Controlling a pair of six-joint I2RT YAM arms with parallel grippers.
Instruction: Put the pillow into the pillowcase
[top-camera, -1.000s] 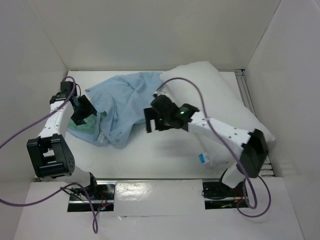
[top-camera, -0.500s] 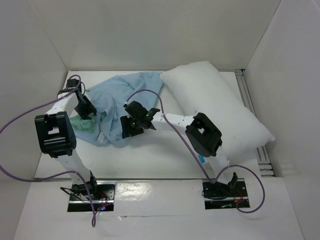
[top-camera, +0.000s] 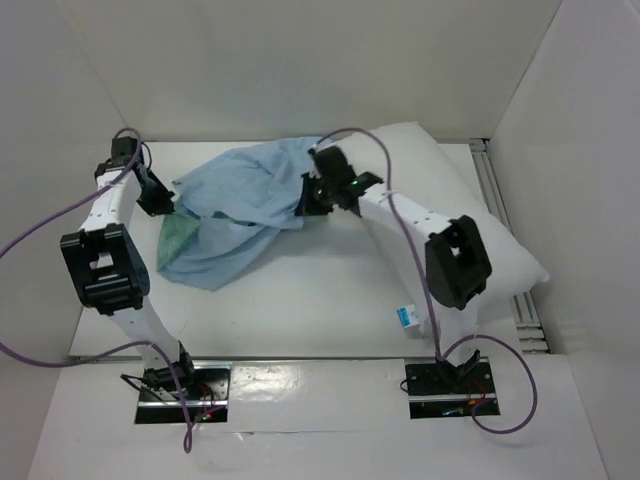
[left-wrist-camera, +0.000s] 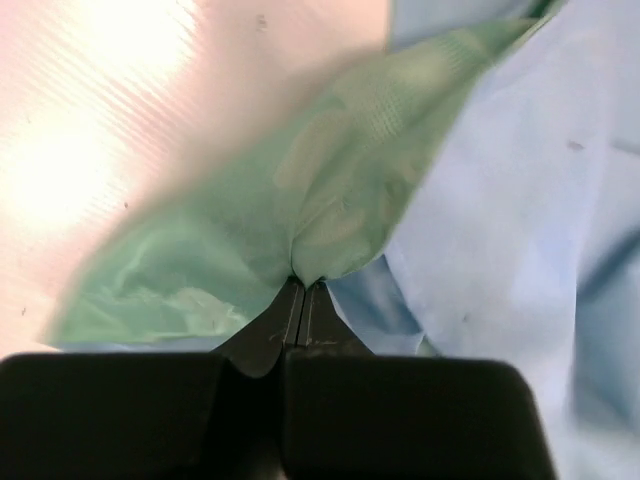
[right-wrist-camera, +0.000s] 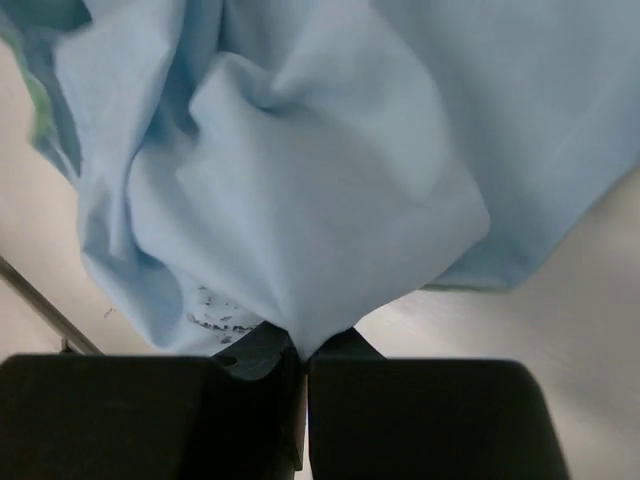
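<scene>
The pillowcase (top-camera: 238, 205) is a crumpled light blue cloth with a sea-green face showing at its left. It is stretched between both arms in the middle of the floor. My left gripper (top-camera: 165, 203) is shut on its left part, pinching green cloth (left-wrist-camera: 330, 215) at the fingertips (left-wrist-camera: 304, 283). My right gripper (top-camera: 308, 205) is shut on its right part, with blue cloth (right-wrist-camera: 320, 200) bunched at the fingertips (right-wrist-camera: 302, 350). The pillow (top-camera: 440, 210) lies white and plump at the right, behind the right arm, with a blue-and-white tag (top-camera: 407, 317) at its near seam.
White walls enclose the floor (top-camera: 300, 300) on the left, back and right. A metal rail (top-camera: 495, 185) runs along the right side beside the pillow. Purple cables loop from both arms. The arm bases (top-camera: 180, 385) sit at the near edge.
Both grippers closed on the pillowcase. The right gripper moved back toward the pillow and the left toward the back left, pulling the cloth back and spreading it between them.
</scene>
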